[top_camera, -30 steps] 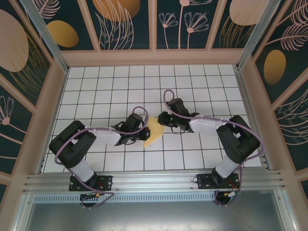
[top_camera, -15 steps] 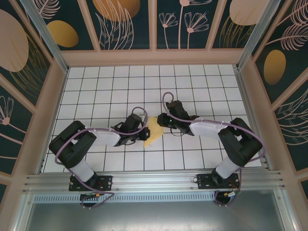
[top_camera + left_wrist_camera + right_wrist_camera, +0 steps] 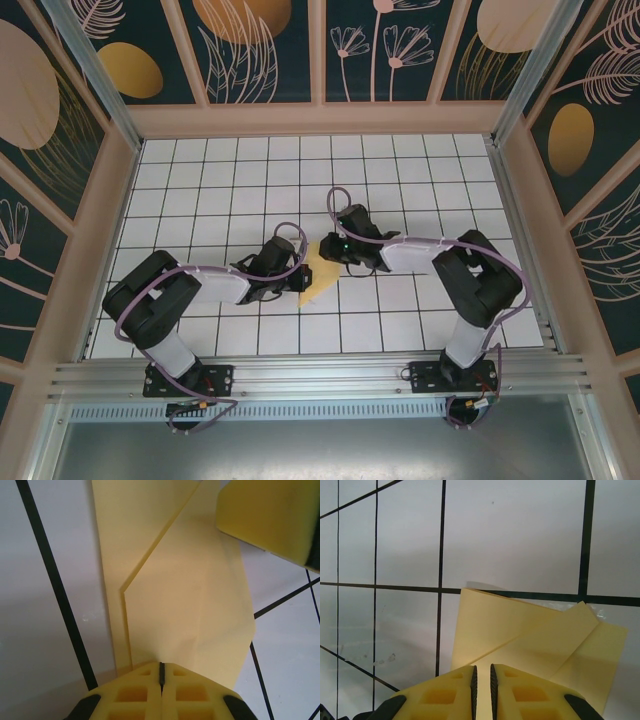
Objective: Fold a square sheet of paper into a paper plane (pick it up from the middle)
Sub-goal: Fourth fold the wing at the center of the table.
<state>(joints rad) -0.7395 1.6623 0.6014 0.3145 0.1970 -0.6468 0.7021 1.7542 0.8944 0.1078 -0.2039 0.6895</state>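
On the white grid-tiled table [image 3: 200,180], the partly folded, pale-yellow square sheet of paper [image 3: 318,278] lies between my two arms. The right gripper [image 3: 481,669] has slid in over its far edge, jaws a slit apart; I can't tell if it's pinching. The left gripper [image 3: 161,666] stays closed at the near end, so I judge another crease is coming.

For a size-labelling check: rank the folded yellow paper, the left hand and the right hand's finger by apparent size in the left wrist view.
Largest: folded yellow paper, by far.
Next, unranked: left hand and right hand's finger look alike, both cropped by the frame.
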